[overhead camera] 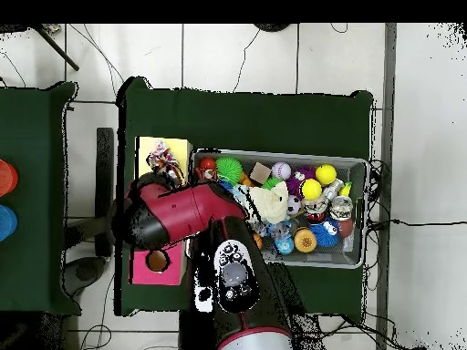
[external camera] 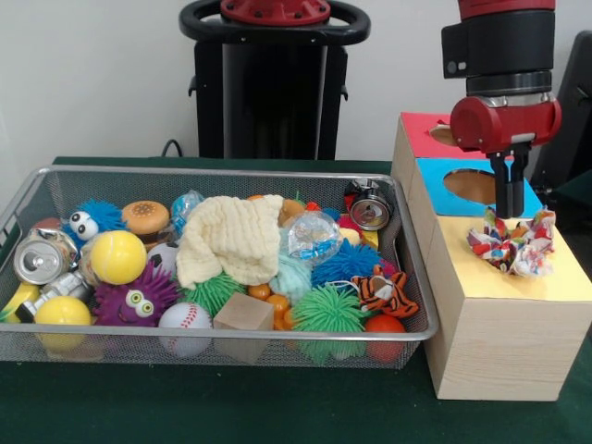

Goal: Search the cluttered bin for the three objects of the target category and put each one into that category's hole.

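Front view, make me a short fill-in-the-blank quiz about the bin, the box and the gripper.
1. The gripper is above the box's ____ section.
2. The rope bundle lies on the ____, outside the bin.
3. A cream ____ lies on top of the toys in the bin.
4. The soda can lies at the bin's ____ end in the front view.

Missing words: yellow; box; cloth; left
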Controlling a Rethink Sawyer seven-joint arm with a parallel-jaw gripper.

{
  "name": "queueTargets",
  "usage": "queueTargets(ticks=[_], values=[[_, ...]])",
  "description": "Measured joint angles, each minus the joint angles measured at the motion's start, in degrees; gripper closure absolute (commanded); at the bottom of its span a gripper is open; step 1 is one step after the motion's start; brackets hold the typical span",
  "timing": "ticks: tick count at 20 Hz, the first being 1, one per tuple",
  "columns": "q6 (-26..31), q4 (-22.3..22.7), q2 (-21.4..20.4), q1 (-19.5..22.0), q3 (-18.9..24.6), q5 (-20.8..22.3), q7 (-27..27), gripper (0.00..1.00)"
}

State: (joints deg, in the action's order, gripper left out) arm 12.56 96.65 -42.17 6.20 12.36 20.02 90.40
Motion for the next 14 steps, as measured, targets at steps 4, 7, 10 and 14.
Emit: queueTargets(ticks=[4,7,10,14], values=[[0.0,-0.9,0.8,-0.6,-0.2,0.0,0.0,1.0],[0.0,-1.5,1.3,-0.6,-0.2,0.1,0.0,1.0],[0.0,-1.8,1.6,-0.3,-0.2,0.2,0.0,1.0],[-0.2,-2.3,2.2,-0.1,-0.2,0.2,0.0,1.0]])
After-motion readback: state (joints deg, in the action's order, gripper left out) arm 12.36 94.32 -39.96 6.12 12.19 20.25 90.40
